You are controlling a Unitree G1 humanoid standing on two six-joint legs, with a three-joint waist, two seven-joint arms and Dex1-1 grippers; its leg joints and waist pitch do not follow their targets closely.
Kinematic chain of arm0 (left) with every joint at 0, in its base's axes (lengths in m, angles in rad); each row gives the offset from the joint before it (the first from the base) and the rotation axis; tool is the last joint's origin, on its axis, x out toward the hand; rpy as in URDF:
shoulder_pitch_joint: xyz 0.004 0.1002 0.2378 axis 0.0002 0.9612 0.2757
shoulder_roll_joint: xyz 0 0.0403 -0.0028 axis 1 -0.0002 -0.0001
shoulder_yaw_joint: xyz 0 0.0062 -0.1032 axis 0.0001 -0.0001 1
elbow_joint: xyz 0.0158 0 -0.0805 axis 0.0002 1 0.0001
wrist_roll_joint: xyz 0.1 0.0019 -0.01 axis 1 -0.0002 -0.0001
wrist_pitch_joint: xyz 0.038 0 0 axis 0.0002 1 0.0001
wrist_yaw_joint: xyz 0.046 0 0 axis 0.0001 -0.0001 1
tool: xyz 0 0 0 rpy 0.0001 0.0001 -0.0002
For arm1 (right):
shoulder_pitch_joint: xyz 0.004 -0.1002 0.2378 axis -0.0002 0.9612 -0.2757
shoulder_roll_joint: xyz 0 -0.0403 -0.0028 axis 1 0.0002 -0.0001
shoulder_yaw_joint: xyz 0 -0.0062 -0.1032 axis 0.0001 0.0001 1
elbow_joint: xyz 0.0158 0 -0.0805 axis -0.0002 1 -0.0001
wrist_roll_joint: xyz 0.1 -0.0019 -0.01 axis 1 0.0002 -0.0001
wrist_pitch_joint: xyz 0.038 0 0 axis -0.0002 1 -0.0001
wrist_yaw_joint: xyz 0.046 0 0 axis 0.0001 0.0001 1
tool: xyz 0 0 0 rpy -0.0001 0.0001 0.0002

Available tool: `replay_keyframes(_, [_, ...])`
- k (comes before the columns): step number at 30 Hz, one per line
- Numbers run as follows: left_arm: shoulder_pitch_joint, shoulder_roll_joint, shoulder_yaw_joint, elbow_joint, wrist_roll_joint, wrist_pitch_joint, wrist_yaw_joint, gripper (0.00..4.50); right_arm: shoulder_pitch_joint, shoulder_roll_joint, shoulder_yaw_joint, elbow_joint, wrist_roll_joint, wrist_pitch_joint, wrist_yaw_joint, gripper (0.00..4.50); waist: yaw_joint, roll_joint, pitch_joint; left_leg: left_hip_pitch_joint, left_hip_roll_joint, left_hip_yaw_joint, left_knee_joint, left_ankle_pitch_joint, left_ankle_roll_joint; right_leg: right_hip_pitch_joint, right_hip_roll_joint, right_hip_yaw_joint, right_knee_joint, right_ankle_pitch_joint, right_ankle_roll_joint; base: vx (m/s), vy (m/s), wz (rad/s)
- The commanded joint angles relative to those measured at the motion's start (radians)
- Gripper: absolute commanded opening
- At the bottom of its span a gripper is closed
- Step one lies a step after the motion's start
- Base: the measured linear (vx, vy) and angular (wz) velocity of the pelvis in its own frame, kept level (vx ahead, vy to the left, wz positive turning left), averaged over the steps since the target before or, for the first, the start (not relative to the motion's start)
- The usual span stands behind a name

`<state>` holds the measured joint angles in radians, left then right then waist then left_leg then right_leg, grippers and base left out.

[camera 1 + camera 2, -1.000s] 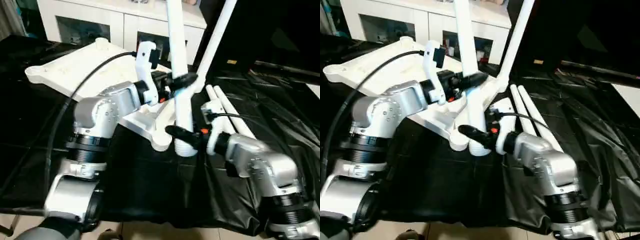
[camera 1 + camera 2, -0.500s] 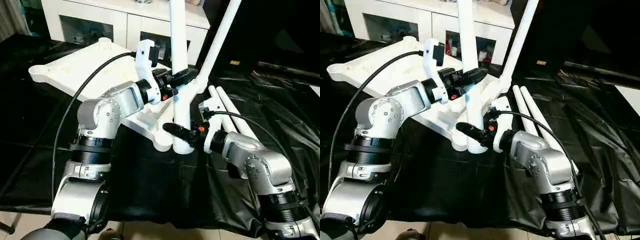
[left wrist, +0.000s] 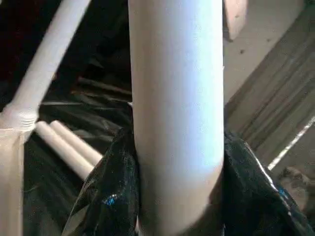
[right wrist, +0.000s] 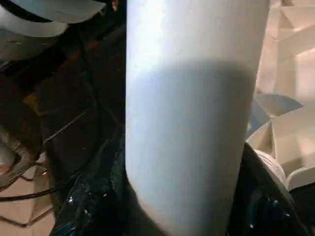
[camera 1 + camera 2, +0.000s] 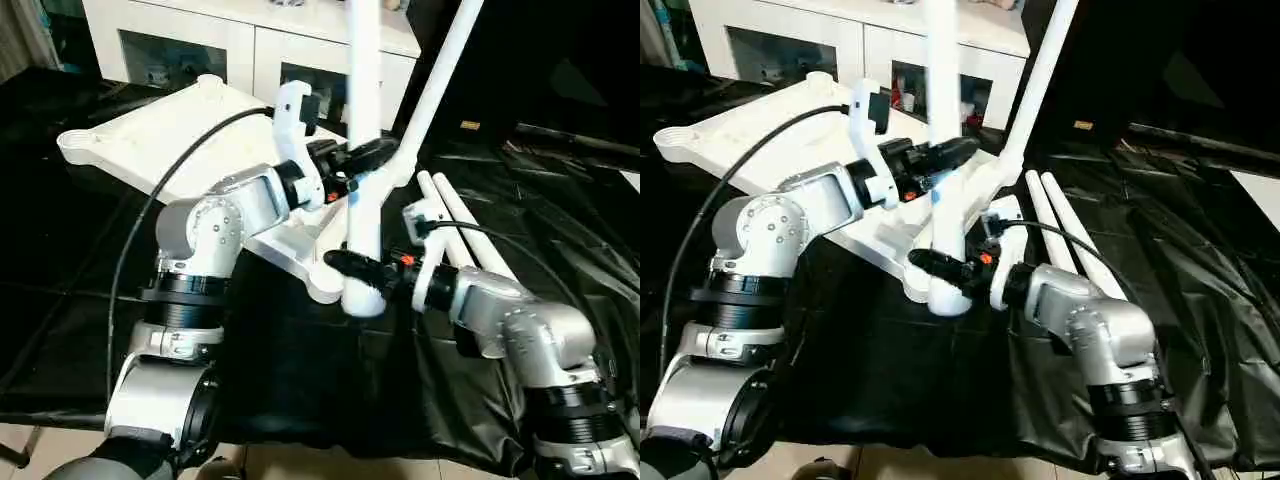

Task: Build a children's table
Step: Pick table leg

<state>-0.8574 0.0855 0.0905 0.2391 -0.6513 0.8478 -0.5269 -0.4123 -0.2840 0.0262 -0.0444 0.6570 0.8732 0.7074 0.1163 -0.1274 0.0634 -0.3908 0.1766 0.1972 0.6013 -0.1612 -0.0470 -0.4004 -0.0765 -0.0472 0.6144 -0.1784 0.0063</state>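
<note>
- The white table top (image 5: 170, 135) is lying upside down on the black counter (image 5: 60, 270), in the upper left of the frame.
- One white leg (image 5: 362, 150) is standing almost straight up in the middle of the frame, right beside the near corner (image 5: 322, 285) of the table top.
- The left hand (image 5: 365, 160) is grasping this leg halfway up, one black finger on each side.
- The right hand (image 5: 355, 270) is grasping the same leg low down, near its round end.
- Another leg (image 5: 440, 70) is sticking up from a far corner, leaning toward the upper right.
- Two more legs (image 5: 465, 225) are lying side by side on the counter, right of the middle.
- A white cabinet (image 5: 250, 45) is standing along the top of the frame.
</note>
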Motion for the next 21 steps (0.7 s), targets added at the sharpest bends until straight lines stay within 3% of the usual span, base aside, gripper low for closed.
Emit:
replay_keyframes(1, [0.004,0.048,-0.013,-0.028,-0.023,0.024,-0.117,1.84,0.023,-0.064,-0.017,-0.070,0.042,-0.006,0.126,1.91,0.006,0.006,-0.073,0.029,0.051,-0.026,-0.070,-0.176,-0.046,0.045,-0.072,0.037,-0.068,-0.204,-0.132,0.000,0.000,0.00])
replay_keyframes(11, [-0.031,0.108,-0.019,0.012,-0.060,0.035,-0.247,1.84,0.048,-0.158,0.008,-0.082,0.033,-0.025,0.217,1.90,0.008,0.014,-0.072,0.031,0.054,-0.029,-0.072,-0.198,-0.056,0.041,-0.073,0.037,-0.068,-0.221,-0.149,0.000,0.000,0.00])
replay_keyframes(17, [-0.031,0.104,-0.011,0.010,-0.051,0.017,-0.231,1.83,0.040,-0.163,0.018,-0.078,-0.010,-0.075,0.212,1.89,0.010,0.012,-0.072,0.031,0.054,-0.028,-0.072,-0.194,-0.056,0.042,-0.073,0.036,-0.065,-0.194,-0.163,0.000,0.000,0.00])
replay_keyframes(18, [-0.033,0.108,-0.015,0.010,-0.041,0.007,-0.231,1.83,0.038,-0.163,0.020,-0.077,-0.011,-0.083,0.214,2.45,0.010,0.011,-0.072,0.032,0.054,-0.027,-0.072,-0.194,-0.055,0.041,-0.073,0.036,-0.065,-0.195,-0.164,0.000,0.000,0.00])
replay_keyframes(21, [-0.039,0.127,-0.034,0.003,-0.029,0.007,-0.252,1.83,0.028,-0.159,0.008,-0.078,0.025,-0.059,0.223,2.59,0.012,0.011,-0.072,0.032,0.054,-0.028,-0.071,-0.198,-0.047,0.043,-0.073,0.037,-0.067,-0.214,-0.157,0.000,0.000,0.00])
